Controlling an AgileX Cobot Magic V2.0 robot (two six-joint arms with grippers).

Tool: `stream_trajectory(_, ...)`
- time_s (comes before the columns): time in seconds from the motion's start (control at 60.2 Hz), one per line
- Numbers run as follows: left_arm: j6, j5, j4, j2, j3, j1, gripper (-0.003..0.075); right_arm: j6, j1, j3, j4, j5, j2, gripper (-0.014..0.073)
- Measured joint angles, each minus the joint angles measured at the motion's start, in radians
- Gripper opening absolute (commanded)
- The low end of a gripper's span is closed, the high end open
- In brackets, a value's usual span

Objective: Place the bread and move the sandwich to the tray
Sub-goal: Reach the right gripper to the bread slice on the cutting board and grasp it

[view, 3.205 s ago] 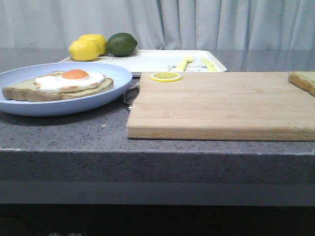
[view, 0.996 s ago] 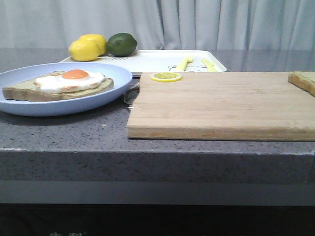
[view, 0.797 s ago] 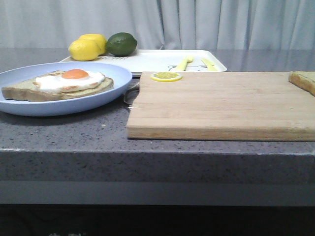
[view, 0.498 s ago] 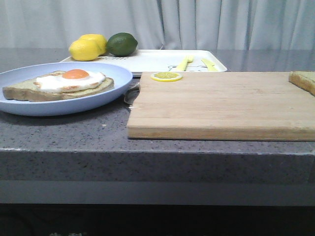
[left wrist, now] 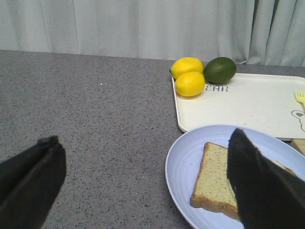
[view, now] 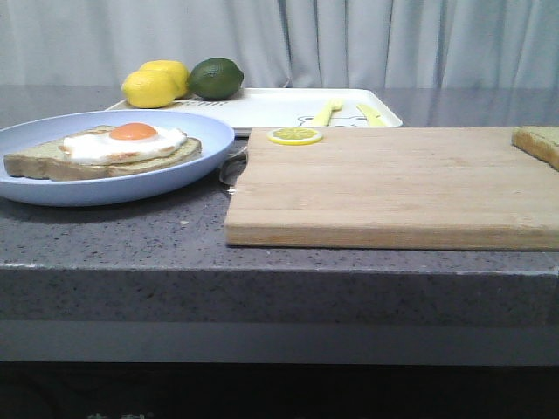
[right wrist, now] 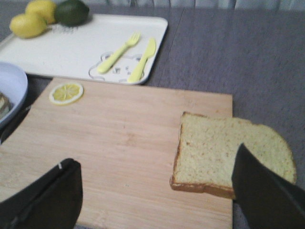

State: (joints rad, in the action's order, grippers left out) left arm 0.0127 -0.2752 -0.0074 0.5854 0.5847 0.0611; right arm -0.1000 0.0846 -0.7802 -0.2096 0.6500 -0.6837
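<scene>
The sandwich point(view: 105, 150), a brown slice topped with a fried egg point(view: 127, 140), lies on the pale-blue plate point(view: 52, 194) at the left. In the left wrist view my open left gripper point(left wrist: 145, 191) hovers beside the plate point(left wrist: 183, 164); one finger point(left wrist: 262, 186) hides the egg over the slice point(left wrist: 214, 176). The bread point(view: 537, 142) lies on the cutting board's right end. My open right gripper point(right wrist: 155, 198) hovers above the board, one finger point(right wrist: 267, 195) over the bread point(right wrist: 219, 157). The white tray point(view: 279, 106) sits behind. Neither gripper shows in the front view.
The wooden cutting board point(view: 384, 183) holds a lemon slice point(view: 294, 136) at its far left corner. Two lemons point(view: 153, 85) and a lime point(view: 216, 78) sit on the tray's left end, a yellow fork point(right wrist: 119, 52) and knife point(right wrist: 143, 59) on its right end. A curtain hangs behind.
</scene>
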Motion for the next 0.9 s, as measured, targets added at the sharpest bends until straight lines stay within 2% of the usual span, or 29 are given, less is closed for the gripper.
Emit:
stream_trajectory(0.133, 0.0, 0.0, 0.0, 0.0, 0.0, 0.0, 0.0671, 0.018, 0.0, -0.167, 0.018, 0.16, -0.228, 0.0643)
stream_trajectory(0.316, 0.0, 0.0, 0.0, 0.0, 0.0, 0.0, 0.0671, 0.1, -0.016, -0.339, 0.114, 0.269, -0.459, 0.0596)
stream_trajectory(0.465, 0.0, 0.0, 0.0, 0.0, 0.0, 0.0, 0.0671, 0.154, -0.111, -0.413, 0.175, 0.304, -0.562, 0.0584)
stream_trajectory(0.614, 0.0, 0.0, 0.0, 0.0, 0.0, 0.0, 0.0671, 0.156, -0.263, -0.448, 0.175, 0.354, -0.642, 0.0584)
stream_trajectory(0.747, 0.0, 0.0, 0.0, 0.0, 0.0, 0.0, 0.0671, 0.078, -0.387, -0.479, 0.094, 0.397, -0.739, 0.0584)
stream_trajectory(0.897, 0.0, 0.0, 0.0, 0.001, 0.0, 0.0, 0.0671, -0.11, -0.496, -0.551, -0.147, 0.491, -0.865, 0.0584)
